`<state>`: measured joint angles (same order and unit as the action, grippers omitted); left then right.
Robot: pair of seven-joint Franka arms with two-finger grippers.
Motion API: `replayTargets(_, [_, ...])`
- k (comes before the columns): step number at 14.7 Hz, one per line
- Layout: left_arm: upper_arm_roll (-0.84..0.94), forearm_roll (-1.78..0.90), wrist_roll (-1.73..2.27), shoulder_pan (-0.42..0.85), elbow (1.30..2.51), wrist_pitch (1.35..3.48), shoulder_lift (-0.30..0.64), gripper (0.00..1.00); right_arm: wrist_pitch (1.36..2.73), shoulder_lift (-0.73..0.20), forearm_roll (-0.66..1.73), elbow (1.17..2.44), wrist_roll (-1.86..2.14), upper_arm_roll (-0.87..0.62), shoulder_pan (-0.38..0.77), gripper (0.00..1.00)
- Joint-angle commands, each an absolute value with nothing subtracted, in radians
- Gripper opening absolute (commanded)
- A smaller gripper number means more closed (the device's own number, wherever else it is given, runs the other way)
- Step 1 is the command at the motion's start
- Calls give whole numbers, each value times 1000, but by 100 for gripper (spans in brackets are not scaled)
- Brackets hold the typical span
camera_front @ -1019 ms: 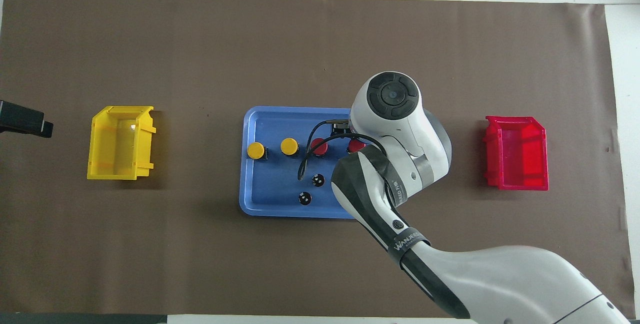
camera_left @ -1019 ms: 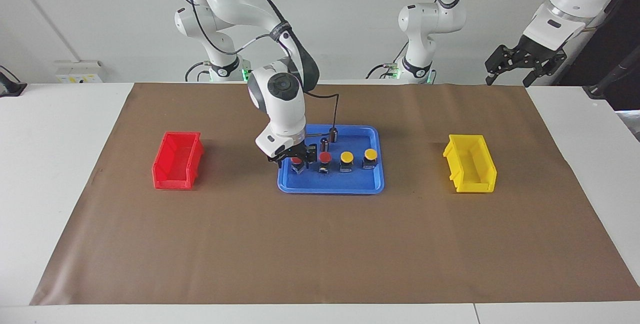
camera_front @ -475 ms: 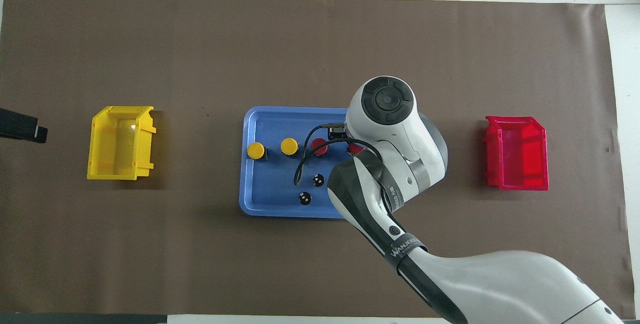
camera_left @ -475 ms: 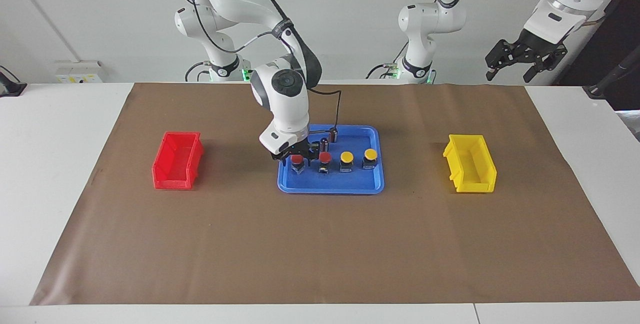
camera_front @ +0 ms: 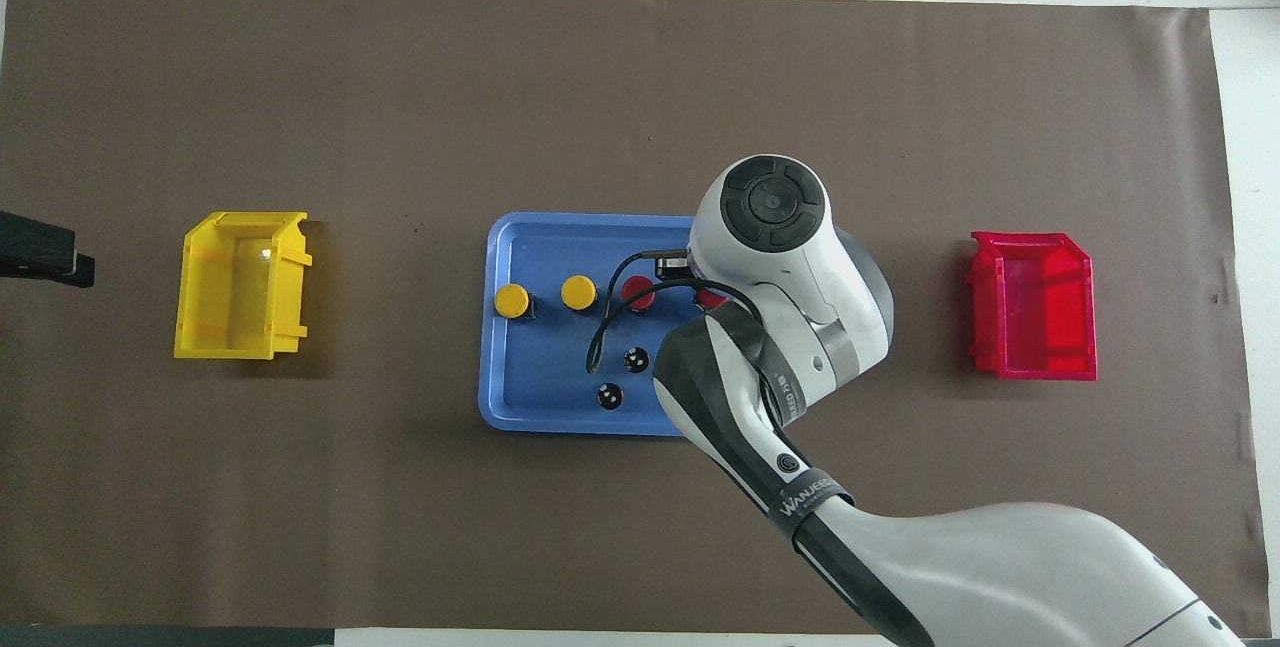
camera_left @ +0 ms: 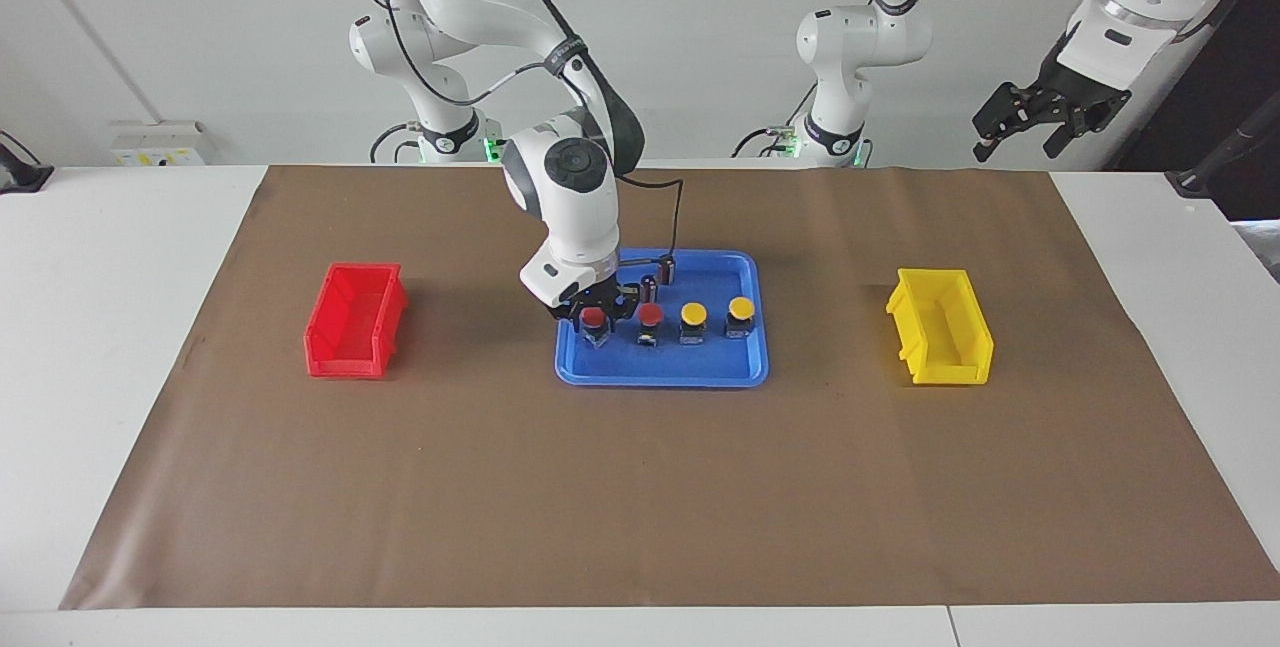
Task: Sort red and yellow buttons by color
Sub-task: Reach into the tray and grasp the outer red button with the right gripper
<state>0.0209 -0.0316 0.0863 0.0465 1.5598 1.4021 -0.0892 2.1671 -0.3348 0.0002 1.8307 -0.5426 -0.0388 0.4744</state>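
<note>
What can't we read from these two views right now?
- Overhead view: right gripper hidden under its own wrist; end red button mostly covered.
- Facing view: right gripper is at that red button; grip too small to confirm.
- Overhead view: left gripper cut off by the edge.

White table under a brown paper sheet

The white table (camera_left: pixel 120 347) carries a brown paper sheet (camera_left: pixel 640 487); on the sheet sit a red bin (camera_left: pixel 355 321) toward the right arm's end, a blue tray (camera_left: pixel 660 371) mid-table, and a yellow bin (camera_left: pixel 940 327) toward the left arm's end.
</note>
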Motion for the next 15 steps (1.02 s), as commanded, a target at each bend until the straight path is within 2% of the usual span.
replayTargets(1, [29,-17,36,38,1595,1413,-120,100,2172,-301,18,1874,-537,-43,472,47])
replayTargets(7, [28,-17,32,35,1595,1414,-120,100,2166,-305,23,1852,-535,-48,465,22])
replayTargets(10, [28,-17,34,34,1595,1414,-120,100,2079,-307,34,1761,-528,-48,437,22])
replayTargets(15, [28,-17,32,34,1597,1419,-120,100,1884,-298,69,1606,-395,-48,303,22])
